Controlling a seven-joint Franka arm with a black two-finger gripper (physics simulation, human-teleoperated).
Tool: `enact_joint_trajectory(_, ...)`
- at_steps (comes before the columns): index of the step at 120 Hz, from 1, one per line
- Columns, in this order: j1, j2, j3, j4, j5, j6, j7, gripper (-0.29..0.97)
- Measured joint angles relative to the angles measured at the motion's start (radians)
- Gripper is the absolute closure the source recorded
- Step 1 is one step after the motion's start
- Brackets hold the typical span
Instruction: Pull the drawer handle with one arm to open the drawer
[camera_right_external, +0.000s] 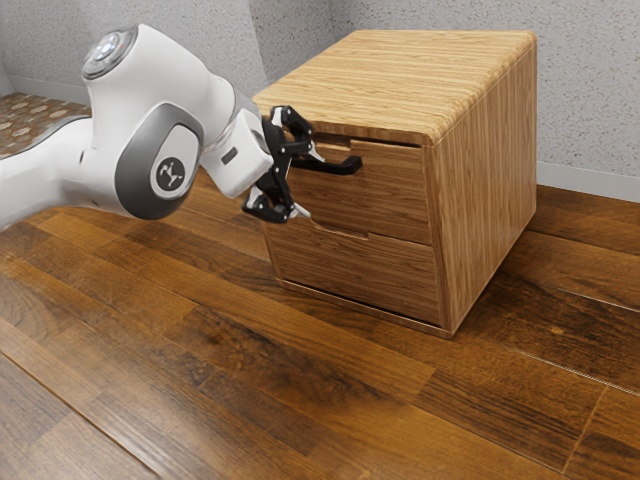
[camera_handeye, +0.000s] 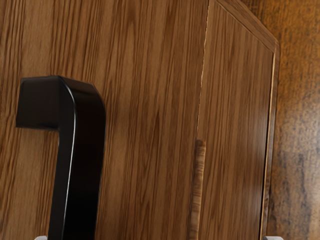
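Observation:
A light wooden cabinet (camera_right_external: 400, 70) stands on the floor with two drawers. The upper drawer (camera_right_external: 385, 195) carries a black bar handle (camera_right_external: 335, 164) across its front. My gripper (camera_right_external: 306, 184) is at the handle's end nearest the arm. It is open wide, with one finger just above the bar and the other well below it, against the drawer front. In the wrist view the handle (camera_handeye: 75, 165) stands close under my hand, in front of the upper drawer front (camera_handeye: 145, 100). That front sits flush with the lower drawer (camera_handeye: 235, 125).
The lower drawer (camera_right_external: 350, 265) is shut and has no handle that I can see. A dark plank floor (camera_right_external: 300, 400) spreads in front of the cabinet. A grey wall (camera_right_external: 590, 90) rises behind it, and a patterned rug (camera_right_external: 30, 115) lies at the far left.

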Motion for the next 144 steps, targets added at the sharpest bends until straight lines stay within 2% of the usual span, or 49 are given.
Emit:
enact_joint_trajectory(53,-0.004,-0.082,0.007,-0.082,0.002,-0.006,-0.012,0.32)
enact_joint_trajectory(100,-0.002,-0.249,0.007,-0.235,0.004,-0.011,-0.016,0.37)
enact_joint_trajectory(128,-0.001,-0.329,0.006,-0.32,0.004,-0.012,-0.018,0.29)
enact_joint_trajectory(144,-0.004,-0.362,0.006,-0.353,0.003,-0.013,-0.019,0.31)
